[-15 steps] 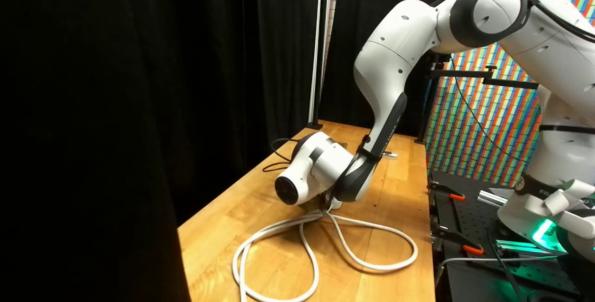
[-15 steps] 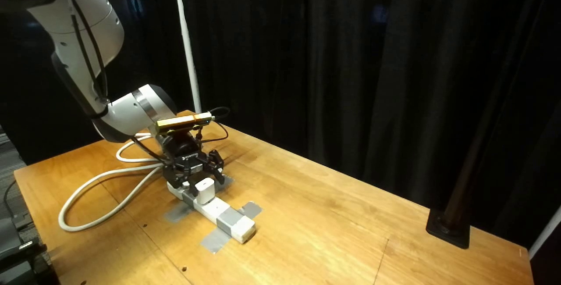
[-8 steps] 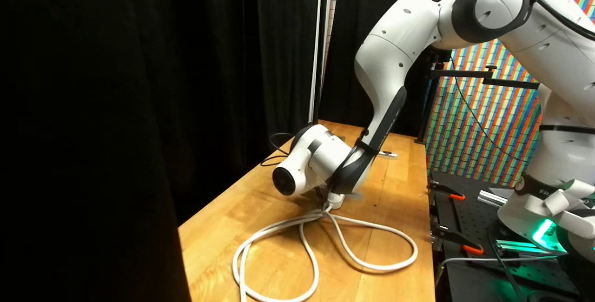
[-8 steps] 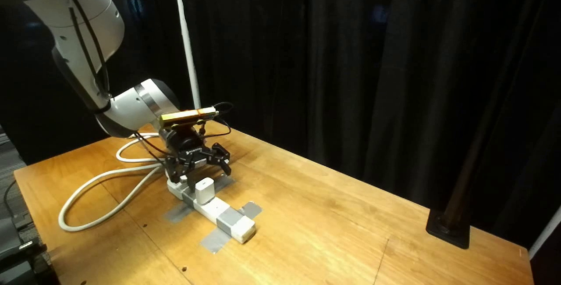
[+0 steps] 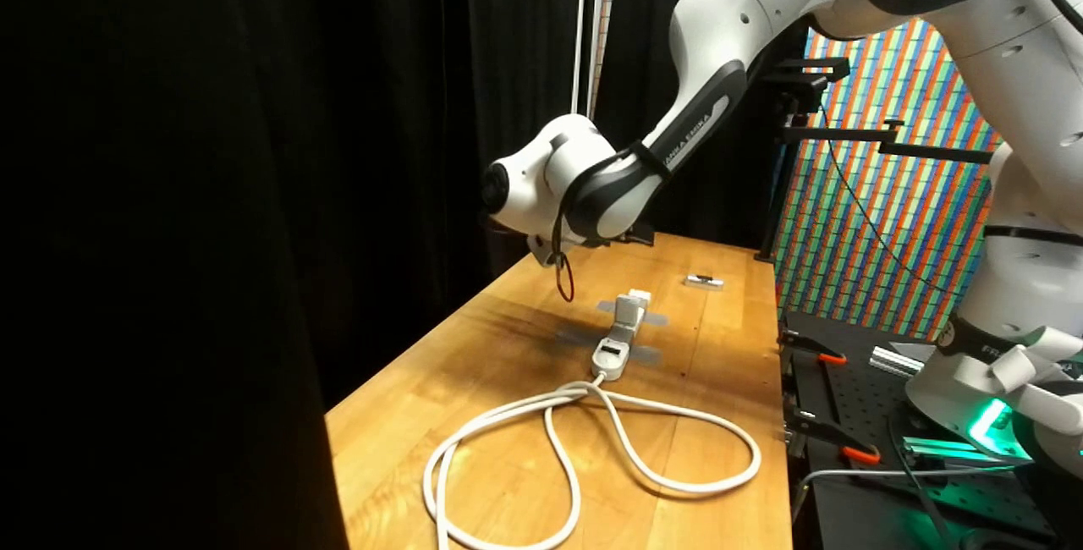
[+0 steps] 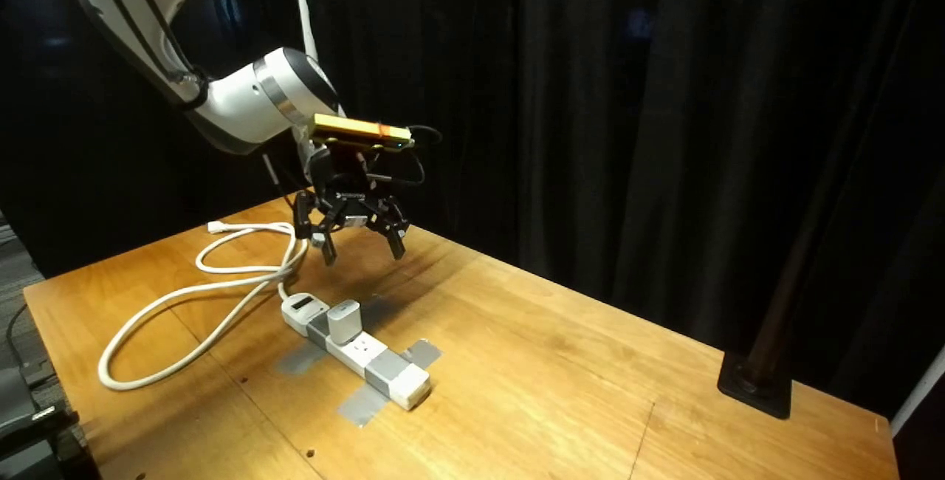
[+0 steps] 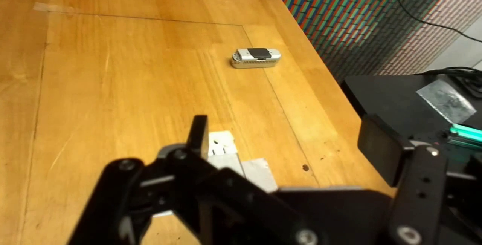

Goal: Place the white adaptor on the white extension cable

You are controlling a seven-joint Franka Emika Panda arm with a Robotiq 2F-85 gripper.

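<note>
Gripper (image 6: 364, 249) is up over the table (image 6: 561, 391), jaws spread wide, well apart from the white adaptor (image 6: 345, 322). Adaptor stands upright on the socket block (image 6: 360, 349) of the white extension cable (image 5: 607, 369), between two grey tape bands (image 6: 387, 365) (they run over the block and onto the table). Cord (image 5: 706, 488) lies in big loops off the block's end. Wrist view: silver oblong device (image 7: 256, 58) on the table, beyond the block.
</note>
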